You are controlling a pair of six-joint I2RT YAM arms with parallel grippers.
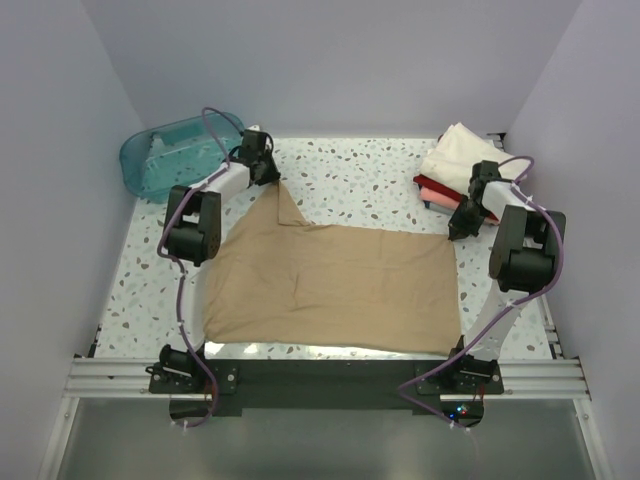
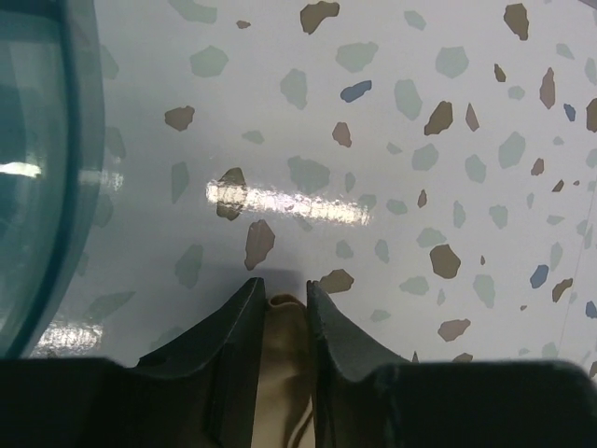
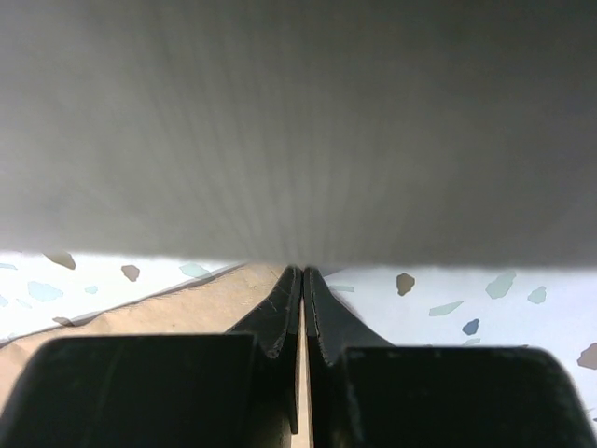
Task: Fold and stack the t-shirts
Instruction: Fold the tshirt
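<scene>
The tan t-shirt lies spread across the middle of the table, with one corner drawn up into a peak at the back left. My left gripper is at that peak. In the left wrist view its jaws are closing on a fold of the tan cloth. My right gripper is at the shirt's back right corner. Its jaws are shut with a sliver of tan cloth between them, and the tan shirt runs off to the left. A cream-white folded t-shirt tops a stack over a red one.
A translucent teal tub stands at the back left corner, close to my left gripper, and its rim fills the left of that wrist view. The speckled table shows between tub and stack. Walls close in on three sides.
</scene>
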